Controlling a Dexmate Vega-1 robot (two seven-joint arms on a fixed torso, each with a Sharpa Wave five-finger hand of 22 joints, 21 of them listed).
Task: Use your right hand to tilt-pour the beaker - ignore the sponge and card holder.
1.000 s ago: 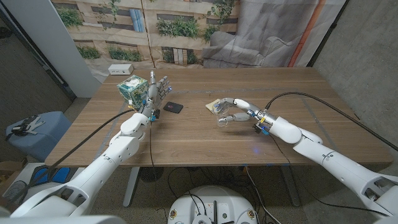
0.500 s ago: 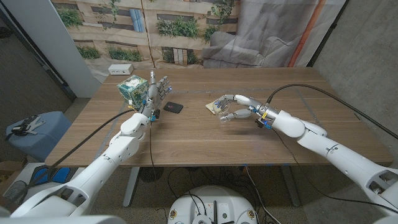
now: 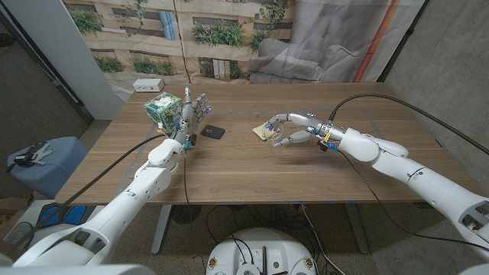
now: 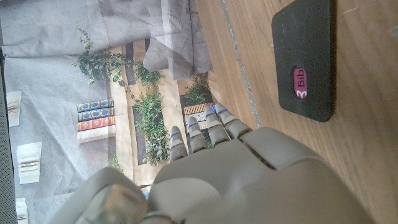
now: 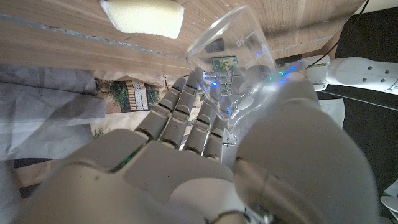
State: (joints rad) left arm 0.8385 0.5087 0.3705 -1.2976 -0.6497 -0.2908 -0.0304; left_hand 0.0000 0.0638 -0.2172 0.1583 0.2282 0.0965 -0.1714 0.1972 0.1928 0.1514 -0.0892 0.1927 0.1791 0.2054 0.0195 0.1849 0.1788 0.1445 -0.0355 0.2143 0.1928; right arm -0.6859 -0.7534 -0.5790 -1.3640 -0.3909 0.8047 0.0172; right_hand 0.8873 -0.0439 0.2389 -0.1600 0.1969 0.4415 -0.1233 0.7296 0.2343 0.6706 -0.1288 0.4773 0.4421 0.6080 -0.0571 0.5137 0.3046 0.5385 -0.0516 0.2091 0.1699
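Note:
My right hand [image 3: 299, 128] holds a clear glass beaker [image 3: 280, 138] just above the middle of the table, tilted with its mouth away from the palm. In the right wrist view the beaker [image 5: 235, 61] sits between the thumb and fingers of that hand [image 5: 205, 162], and its printed scale shows. A pale yellow sponge [image 3: 264, 131] lies right beside the beaker; the sponge [image 5: 143, 16] is on the wood past the beaker's rim. The black card holder [image 3: 215, 131] lies further left, and the card holder [image 4: 305, 59] carries a pink label. My left hand [image 3: 194, 108] stands upright with fingers apart, holding nothing.
A teal patterned tissue box [image 3: 163, 111] stands at the table's far left, close behind my left hand. A white power strip [image 3: 148, 85] lies on the table at its far left corner. Bare wood [image 3: 252, 172] stretches across the table's near half.
My right hand has carried the beaker a little farther from me, closer to the sponge, and the forearm has swung up. The left hand has not moved.

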